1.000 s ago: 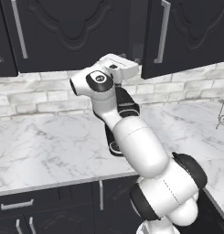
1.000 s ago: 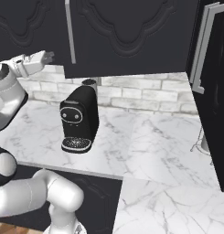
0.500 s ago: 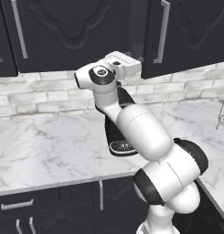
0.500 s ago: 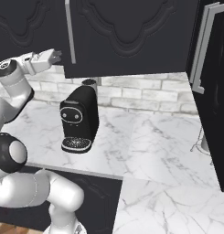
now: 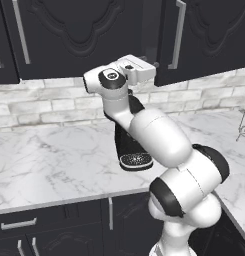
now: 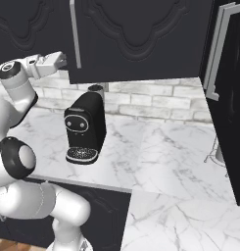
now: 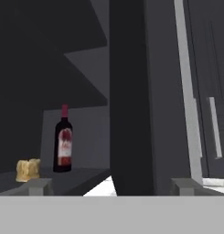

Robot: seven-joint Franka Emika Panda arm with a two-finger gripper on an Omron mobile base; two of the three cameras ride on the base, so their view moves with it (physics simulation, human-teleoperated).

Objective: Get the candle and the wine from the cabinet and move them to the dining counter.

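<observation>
Through the gap beside a cabinet door edge (image 7: pixel 131 91), the hand view looks into the dark cabinet. On its shelf stands the wine (image 7: pixel 63 142), upright, with a red-capped neck. A small yellowish candle (image 7: pixel 28 170) sits just left of it, nearer to me. My gripper (image 7: pixel 112 186) is open and holds nothing, still well short of both. In the base views my gripper (image 5: pixel 153 65) (image 6: pixel 63 59) is raised to the lower edge of the black upper cabinet (image 5: pixel 79 30) (image 6: pixel 141 39). The dining counter is out of view.
A black coffee machine (image 5: pixel 131 150) (image 6: pixel 84 127) stands on the marble worktop (image 5: pixel 54 155) right under my arm. A silver bar handle (image 7: pixel 186 91) runs down the door on the right. A tall black door (image 6: pixel 229 73) stands shut at the right, with a wire rack (image 6: pixel 217 147) below.
My hand has edged up and right toward the gap between the cabinet doors, while the elbow has swung out to the right. The jaws stay wide open.
</observation>
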